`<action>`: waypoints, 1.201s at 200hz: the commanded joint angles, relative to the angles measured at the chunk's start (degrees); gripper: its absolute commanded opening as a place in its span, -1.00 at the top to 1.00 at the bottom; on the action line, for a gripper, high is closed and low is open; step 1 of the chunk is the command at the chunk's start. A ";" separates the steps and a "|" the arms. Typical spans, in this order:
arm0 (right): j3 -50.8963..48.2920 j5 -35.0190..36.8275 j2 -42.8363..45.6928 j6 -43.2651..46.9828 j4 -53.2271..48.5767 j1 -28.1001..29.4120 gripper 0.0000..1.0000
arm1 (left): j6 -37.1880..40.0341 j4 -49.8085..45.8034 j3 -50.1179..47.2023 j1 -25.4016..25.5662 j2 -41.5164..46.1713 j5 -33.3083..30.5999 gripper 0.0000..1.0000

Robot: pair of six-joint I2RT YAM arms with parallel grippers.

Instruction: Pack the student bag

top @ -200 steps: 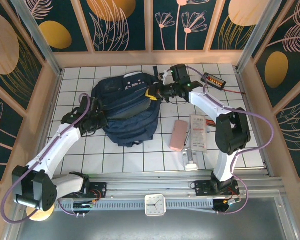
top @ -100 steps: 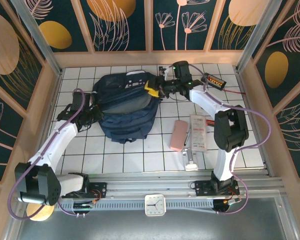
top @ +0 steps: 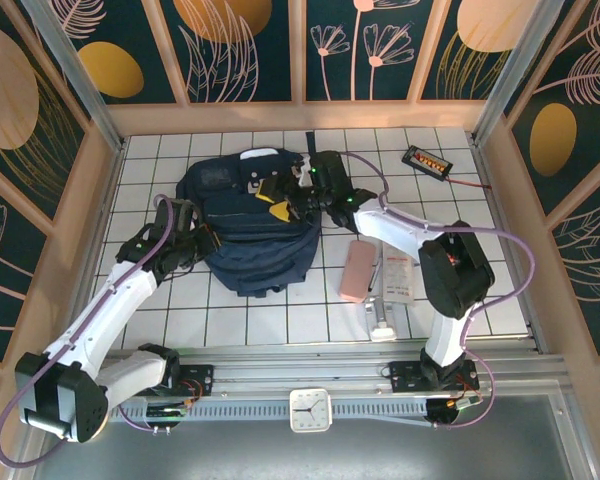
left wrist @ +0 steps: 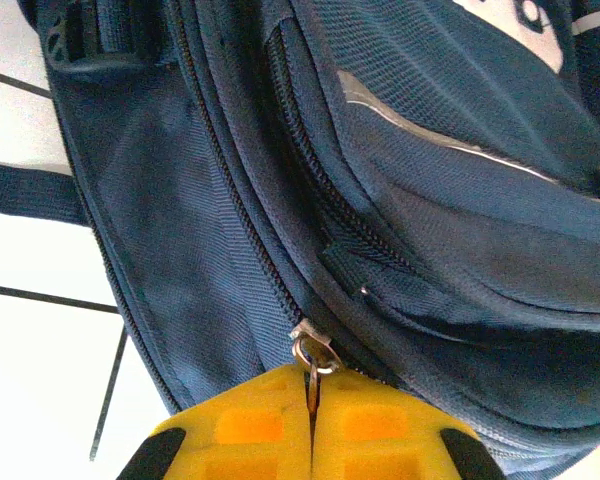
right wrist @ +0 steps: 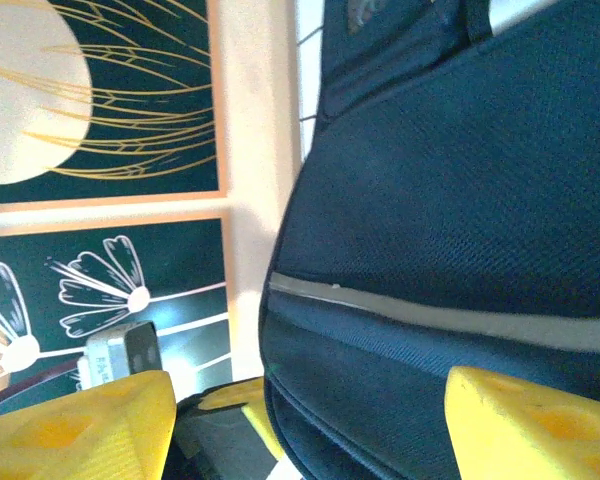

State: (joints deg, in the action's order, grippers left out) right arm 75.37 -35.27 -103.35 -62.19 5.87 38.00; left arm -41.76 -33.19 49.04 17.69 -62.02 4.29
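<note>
Top view: the bag point(top: 255, 245) lies flat on the tiled counter point(top: 230, 320), left of centre and toward the far wall, its white-grey patch point(top: 260, 158) at the far end. The left arm point(top: 120, 290) reaches to the bag's left edge. The right arm point(top: 400, 230) bends across from the right, its jaws over the bag's far part, beside the patch. A pink case point(top: 357, 270) lies just right of the bag, with a white packet point(top: 398, 268) beside it. A black device point(top: 426, 160) sits well apart near the far right corner. A clock point(top: 309, 410) rests on the near rail.

Left wrist view: the left jaws are together, their yellow fingers point(left wrist: 240, 430) clamped on the metal zip pull point(left wrist: 315, 352), which hangs from a zip point(left wrist: 230, 190) running along the bag's point(left wrist: 460, 200) side. A second zip point(left wrist: 320, 180) and a grey stripe point(left wrist: 430, 135) lie further up the fabric. Bare counter point(left wrist: 30, 340) shows at the left.

Right wrist view: the right jaws stand wide apart, one yellow finger point(right wrist: 70, 420) at the lower left and the other at the lower right. The bag's point(right wrist: 460, 200) navy fabric and a grey stripe point(right wrist: 430, 318) are seen between them. Whether either finger touches the fabric cannot be told. The patterned wall point(right wrist: 100, 120) lies beyond.
</note>
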 commanded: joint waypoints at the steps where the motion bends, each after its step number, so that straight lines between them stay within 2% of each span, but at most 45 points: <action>1: 0.02 3.49 5.69 -3.41 -7.52 0.75 -0.44 | -1.82 2.97 2.35 0.98 1.14 1.86 1.00; 39: -4.66 -0.98 7.91 -10.50 -8.96 3.10 -0.44 | -1.73 4.02 2.36 2.60 0.50 2.21 1.00; 85: -3.92 -0.47 7.99 -13.35 -9.73 5.49 -0.45 | -1.92 5.06 0.91 3.68 1.30 2.56 1.00; 118: -6.01 -0.57 6.55 -16.03 -6.11 5.55 -0.45 | -1.75 4.90 0.96 3.88 2.35 2.91 1.00; 168: 1.63 2.34 -0.59 -16.23 -4.05 4.47 -0.43 | -1.83 5.03 -2.01 4.70 4.49 4.23 1.00; 211: 6.13 6.27 -2.14 -15.39 -5.39 2.61 -0.36 | -1.74 4.46 -3.58 4.86 5.59 4.32 1.00; 221: 7.38 5.57 -3.36 -14.89 -5.75 2.48 -0.22 | -1.75 4.55 -3.78 4.81 5.76 4.40 1.00; 234: 7.28 3.84 -4.94 -15.94 -3.80 2.51 0.16 | -1.73 4.78 -3.79 4.82 5.55 4.56 1.00; 240: 6.95 3.09 -5.57 -16.82 -2.73 2.52 0.40 | -1.66 4.88 -3.72 4.82 5.38 4.58 1.00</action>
State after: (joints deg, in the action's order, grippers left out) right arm 80.55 -33.50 -105.54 -78.13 -1.43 41.54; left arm -42.78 -29.50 45.47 21.98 -58.00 6.48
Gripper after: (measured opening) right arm 0.489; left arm 0.043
